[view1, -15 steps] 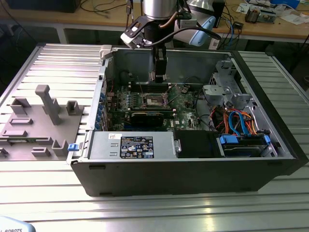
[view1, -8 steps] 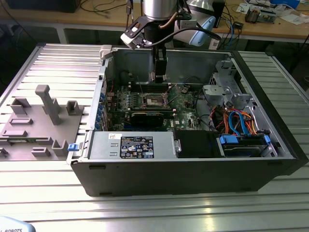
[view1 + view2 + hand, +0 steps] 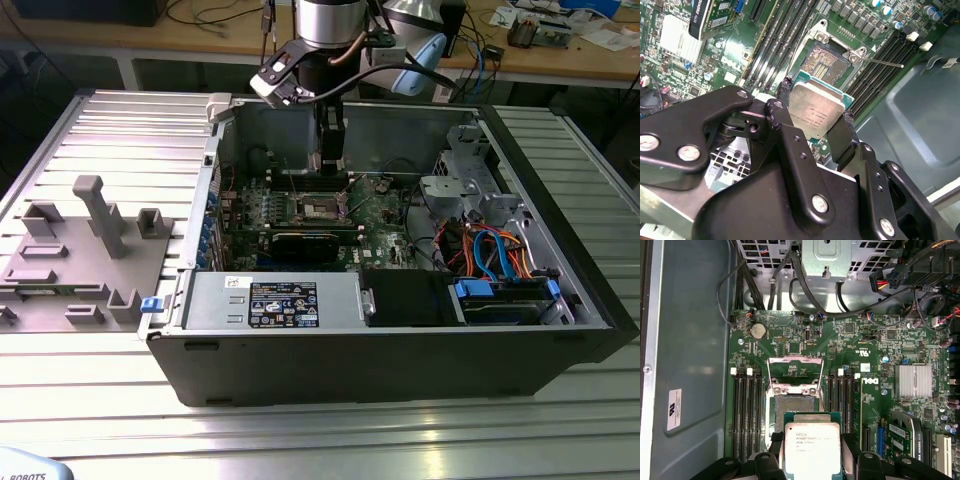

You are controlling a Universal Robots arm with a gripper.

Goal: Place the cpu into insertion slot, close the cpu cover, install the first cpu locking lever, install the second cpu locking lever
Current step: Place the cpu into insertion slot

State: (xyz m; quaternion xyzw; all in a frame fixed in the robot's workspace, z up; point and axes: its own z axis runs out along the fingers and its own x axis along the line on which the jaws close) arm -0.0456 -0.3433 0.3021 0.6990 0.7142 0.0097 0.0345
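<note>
The tool [image 3: 815,112] is clamped on the cpu [image 3: 817,111]. Its two black fingers [image 3: 783,100] press on two opposite edges of the chip, and the dull silver top of the chip faces the cameras in both wrist views. In the first wrist view the cpu [image 3: 812,447] sits between the fingers of the tool [image 3: 812,456], just beside the insertion slot [image 3: 792,410], and its far edge overlaps the near rim of the slot in the picture.

The slot is not yet filled: its dark centre lies bare, as the second wrist view also shows [image 3: 822,62]. The cpu cover [image 3: 794,388] stands open, folded back on the far side of the slot, so that the green motherboard [image 3: 875,340] can be seen through its window. A thin metal lever [image 3: 885,63] sticks out sideways from one corner of the socket, free and not hooked down. Long black memory slots [image 3: 747,410] with white clips run along both sides of the socket.

In the exterior view the arm reaches down from above into the open computer case [image 3: 400,350], and the tool [image 3: 330,150] hangs over the motherboard close to the socket [image 3: 322,208]. The case lies on its side on the ribbed metal desk [image 3: 100,420]. A grey plastic fixture [image 3: 90,240] stands on the desk at the exterior view's left, well apart from the tool.
</note>
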